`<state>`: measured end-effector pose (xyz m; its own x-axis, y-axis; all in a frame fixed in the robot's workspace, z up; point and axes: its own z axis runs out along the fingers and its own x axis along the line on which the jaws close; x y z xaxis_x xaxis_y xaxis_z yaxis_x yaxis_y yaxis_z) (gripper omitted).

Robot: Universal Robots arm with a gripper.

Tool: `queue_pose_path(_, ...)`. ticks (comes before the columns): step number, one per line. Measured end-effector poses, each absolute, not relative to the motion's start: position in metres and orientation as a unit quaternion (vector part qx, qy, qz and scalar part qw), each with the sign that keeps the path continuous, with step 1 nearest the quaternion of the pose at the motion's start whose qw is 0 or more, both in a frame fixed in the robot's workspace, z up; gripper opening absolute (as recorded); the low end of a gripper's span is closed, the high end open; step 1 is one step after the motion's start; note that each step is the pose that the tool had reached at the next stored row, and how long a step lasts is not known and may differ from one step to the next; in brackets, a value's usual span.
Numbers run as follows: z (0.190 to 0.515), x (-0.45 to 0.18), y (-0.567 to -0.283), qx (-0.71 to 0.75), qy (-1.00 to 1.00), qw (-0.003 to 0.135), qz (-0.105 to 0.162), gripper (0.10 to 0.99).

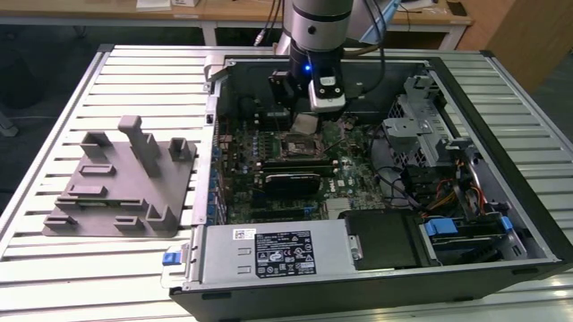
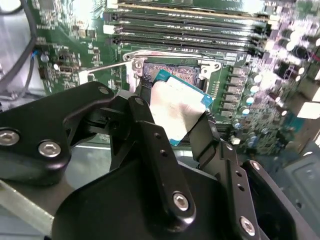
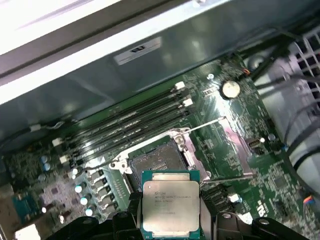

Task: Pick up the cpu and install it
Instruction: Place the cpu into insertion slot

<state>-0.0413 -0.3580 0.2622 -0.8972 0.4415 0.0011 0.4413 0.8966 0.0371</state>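
In the exterior view, the gripper [image 1: 304,124] hangs inside the open computer case [image 1: 403,290]; the power supply [image 1: 224,261] there carries a printed label [image 1: 286,253]. In the second wrist view, the jaws pinch the cpu [image 2: 176,107] between them by opposite edges, tilted over the socket [image 2: 172,72]. In the first wrist view, the cpu [image 3: 171,202] lid bears lines of print, and the open socket [image 3: 155,162] lies just beyond the jaws.

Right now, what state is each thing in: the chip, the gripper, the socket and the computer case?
cpu: gripped by two edges, held clear of the socket, not seated.
gripper: shut on the cpu.
socket: uncovered and empty.
computer case: lying on its side, side panel off.
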Motion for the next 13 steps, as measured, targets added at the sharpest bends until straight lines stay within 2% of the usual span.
queue_pose_path(13, 0.2617, -0.0413, -0.358, 0.339, 0.941, 0.006, 0.017, 0.541)
